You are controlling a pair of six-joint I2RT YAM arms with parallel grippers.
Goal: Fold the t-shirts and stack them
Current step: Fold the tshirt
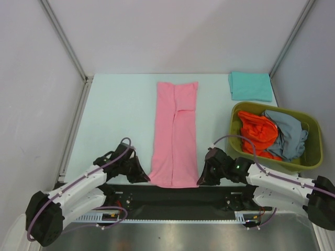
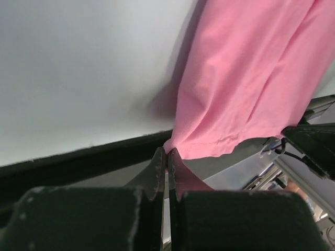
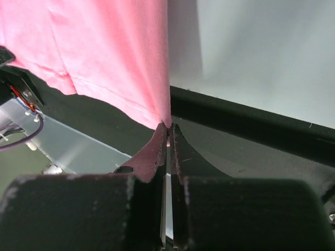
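Top external view: pink t-shirt (image 1: 175,133) lying as a long narrow strip down the middle of the table (image 1: 115,115), near hem at the near edge. Left gripper (image 1: 144,178) and right gripper (image 1: 201,181) apart, both shut, each pinching one near corner of that hem. Likely risks: thin corner bites slipping free, or uneven lifting skewing the fold and reopening the folded-in sides.

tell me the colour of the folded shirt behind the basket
Teal. The folded t-shirt shows best in the top external view.
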